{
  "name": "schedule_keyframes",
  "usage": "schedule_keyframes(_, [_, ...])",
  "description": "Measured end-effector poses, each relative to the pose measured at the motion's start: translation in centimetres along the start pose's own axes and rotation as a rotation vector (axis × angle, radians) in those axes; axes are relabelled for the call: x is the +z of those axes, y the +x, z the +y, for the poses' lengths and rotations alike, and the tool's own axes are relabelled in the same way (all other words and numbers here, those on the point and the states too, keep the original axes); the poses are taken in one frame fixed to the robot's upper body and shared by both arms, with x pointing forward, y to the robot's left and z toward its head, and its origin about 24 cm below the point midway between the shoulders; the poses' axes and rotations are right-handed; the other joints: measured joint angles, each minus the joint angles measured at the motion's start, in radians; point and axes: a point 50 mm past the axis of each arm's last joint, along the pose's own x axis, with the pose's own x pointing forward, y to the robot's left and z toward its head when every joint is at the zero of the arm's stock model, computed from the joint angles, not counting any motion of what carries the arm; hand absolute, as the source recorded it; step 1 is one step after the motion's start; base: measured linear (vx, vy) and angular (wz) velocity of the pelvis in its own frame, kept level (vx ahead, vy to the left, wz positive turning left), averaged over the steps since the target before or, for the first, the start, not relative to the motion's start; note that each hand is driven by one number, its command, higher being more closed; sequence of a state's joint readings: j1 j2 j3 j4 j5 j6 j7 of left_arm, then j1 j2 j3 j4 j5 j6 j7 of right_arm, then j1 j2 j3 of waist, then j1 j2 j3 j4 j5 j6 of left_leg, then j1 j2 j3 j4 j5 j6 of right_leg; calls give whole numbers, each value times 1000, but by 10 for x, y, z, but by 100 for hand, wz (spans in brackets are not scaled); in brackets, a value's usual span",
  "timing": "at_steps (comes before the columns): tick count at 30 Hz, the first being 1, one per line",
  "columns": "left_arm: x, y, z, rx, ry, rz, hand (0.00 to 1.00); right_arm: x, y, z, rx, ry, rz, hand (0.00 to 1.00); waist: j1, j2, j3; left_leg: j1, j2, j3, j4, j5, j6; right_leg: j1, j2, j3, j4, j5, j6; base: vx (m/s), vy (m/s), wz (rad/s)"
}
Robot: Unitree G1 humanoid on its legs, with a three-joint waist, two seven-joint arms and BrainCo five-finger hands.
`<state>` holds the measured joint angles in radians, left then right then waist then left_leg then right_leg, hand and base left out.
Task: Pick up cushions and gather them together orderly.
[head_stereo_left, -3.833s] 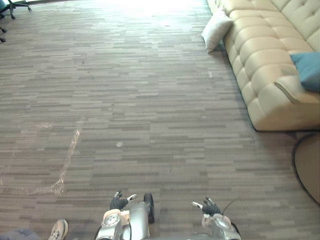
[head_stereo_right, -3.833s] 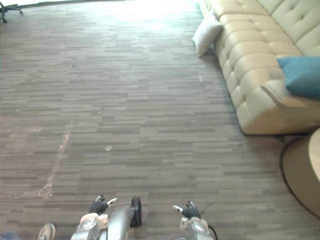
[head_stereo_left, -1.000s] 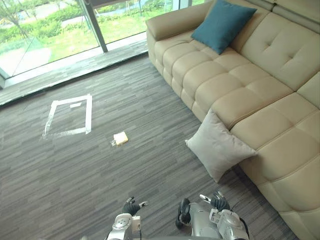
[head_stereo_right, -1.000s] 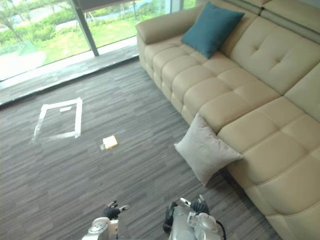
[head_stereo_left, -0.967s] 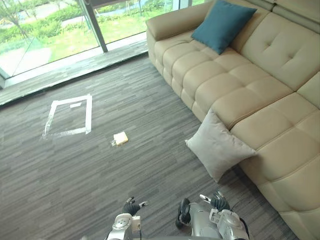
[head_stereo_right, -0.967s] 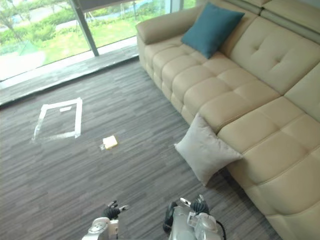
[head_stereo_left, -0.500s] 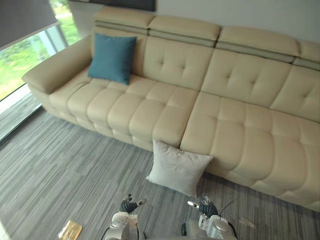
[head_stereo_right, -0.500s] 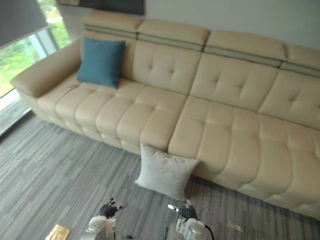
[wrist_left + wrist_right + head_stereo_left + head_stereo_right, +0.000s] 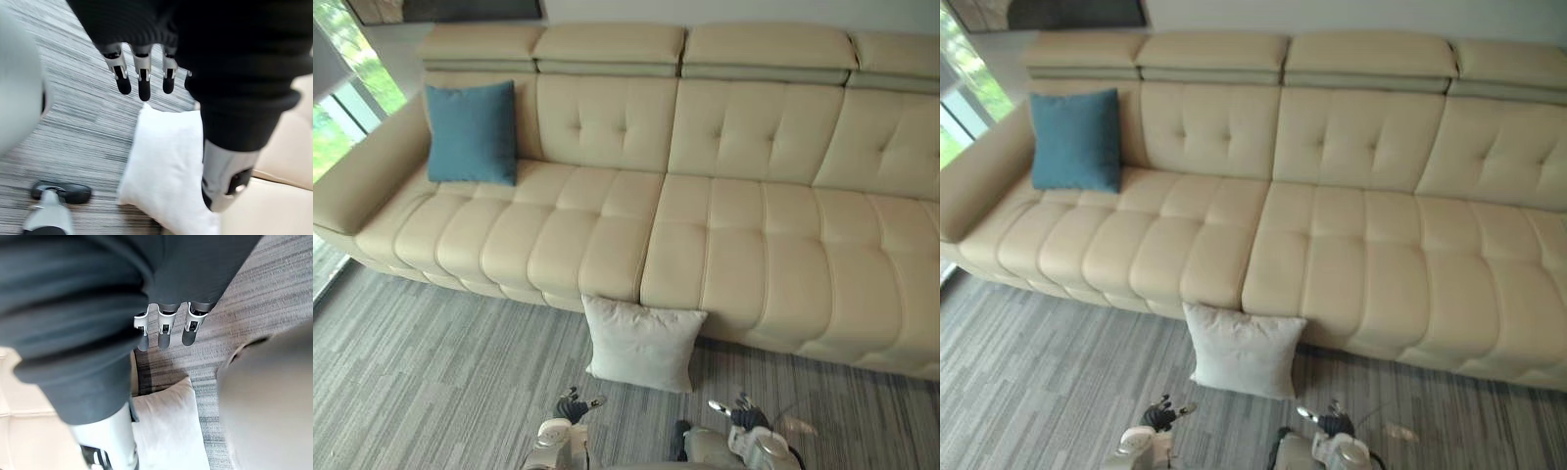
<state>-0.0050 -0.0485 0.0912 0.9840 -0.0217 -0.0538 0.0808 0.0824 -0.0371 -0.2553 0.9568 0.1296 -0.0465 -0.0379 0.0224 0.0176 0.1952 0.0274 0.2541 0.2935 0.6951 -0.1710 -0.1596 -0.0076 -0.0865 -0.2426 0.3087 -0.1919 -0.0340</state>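
Observation:
A pale grey cushion (image 9: 640, 344) stands on the carpet, leaning against the front of the cream sofa (image 9: 744, 245) near its middle. A teal cushion (image 9: 471, 133) leans upright against the sofa's backrest at the left end. My left hand (image 9: 572, 405) hangs low just in front of the grey cushion's left corner, fingers straight and holding nothing. My right hand (image 9: 741, 408) hangs low to the cushion's right, also relaxed and empty. The grey cushion (image 9: 166, 166) lies past my left fingers (image 9: 143, 78), and it (image 9: 166, 431) also lies beyond my right fingers (image 9: 166, 328).
Striped grey carpet (image 9: 421, 372) runs in front of the sofa. A window (image 9: 342, 78) stands at the far left beyond the sofa's armrest. A small clear scrap (image 9: 800, 427) lies on the carpet at the lower right.
The camera has swung round; the sofa now lies square ahead and the grey cushion sits closer, between my two hands. Both hands stay low and empty.

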Motion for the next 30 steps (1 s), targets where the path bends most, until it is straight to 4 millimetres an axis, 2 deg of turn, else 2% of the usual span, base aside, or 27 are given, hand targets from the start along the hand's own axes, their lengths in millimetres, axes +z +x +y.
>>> schedule_keyframes(1, [0, 0, -1, -2, -2, -2, 0, 0, 0, 0, -2, 1, 1, 0, 0, -2, 0, -11, -2, 1, -1, -8, 8, 1, 0, 3, -2, -2, 2, 87, -3, -29])
schedule_keyframes(2, [2, 0, -1, -5, -1, -7, 0, -2, -1, 1, -3, 13, 6, 0, 1, -6, -1, -36, -10, 3, -75, -34, 32, 11, 0, 18, -11, -8, 10, 61, 25, -24])
schedule_keyframes(4, [2, 0, -1, -4, -1, -10, 0, -3, -1, 1, -8, 34, 10, 0, 3, -9, -4, -41, -31, -9, -194, -32, 37, 10, -1, 34, -12, -9, 19, 73, 75, -27])
schedule_keyframes(5, [2, 0, -1, -3, -2, -6, 0, -3, -1, -1, -14, 51, 10, 0, 4, -3, -8, -25, -69, -63, -365, 11, 62, 5, 3, 50, -10, -7, 33, 112, 178, -43])
schedule_keyframes(6, [-1, -1, 0, 3, -5, 0, 0, -5, -1, -4, -23, 54, 18, 0, 11, 5, -21, -3, -81, -87, -440, 22, 39, -7, 9, 79, 2, -15, 51, 125, 192, -40])
schedule_keyframes(8, [-3, -1, 6, 22, -4, 9, 0, -10, -3, 0, -22, 76, 32, 0, 11, -22, -35, 29, -105, -59, -485, 28, 44, 12, -7, 98, -36, 0, 73, 158, 208, -29])
schedule_keyframes(11, [-6, -1, 12, 35, 3, 20, 0, -16, -5, 2, -27, 96, 48, 0, 12, -36, -45, 72, -129, -34, -529, 29, 47, 49, -21, 111, -80, 16, 89, 124, 137, -17])
schedule_keyframes(14, [-9, -2, 15, 51, -25, 28, 0, -20, -6, 0, -45, 111, 59, 0, 12, -33, -51, 112, -150, -35, -560, 33, 53, 91, -31, 110, -115, 23, 100, 97, 64, 3])
schedule_keyframes(17, [-13, -3, 18, 75, -52, 39, 0, -21, -6, -7, -72, 135, 60, 0, 12, -19, -63, 115, -159, -55, -577, 36, 57, 99, -33, 100, -127, 23, 101, 62, 20, 13])
schedule_keyframes(18, [-14, -4, 21, 90, -62, 44, 0, -22, -6, -12, -95, 145, 64, 0, 12, -4, -65, 117, -161, -58, -585, 40, 62, 110, -32, 93, -134, 24, 101, 27, -1, 9])
schedule_keyframes(22, [-21, -6, 28, 120, -81, 63, 0, -25, -7, -17, -124, 161, 77, 0, 13, 4, -71, 140, -163, -73, -625, 60, 65, 125, -24, 86, -142, 25, 98, -6, -31, 7])
schedule_keyframes(23, [-24, -7, 30, 126, -82, 69, 0, -26, -7, -17, -126, 163, 81, 0, 13, 4, -72, 151, -163, -78, -643, 71, 64, 130, -22, 85, -144, 27, 96, -29, -33, 4])
schedule_keyframes(24, [-41, -14, 49, 181, -97, 116, 0, -29, -7, -18, -134, 173, 103, 0, 20, -20, -66, 167, -191, -140, -711, 105, 77, 140, -30, 83, -209, 73, 104, 0, 0, 0])
schedule_keyframes(30, [-41, -14, 48, 181, -98, 117, 0, -29, -7, -18, -131, 168, 102, 0, 20, -19, -65, 165, -192, -139, -714, 105, 77, 135, -32, 82, -212, 72, 105, 0, 0, 0])
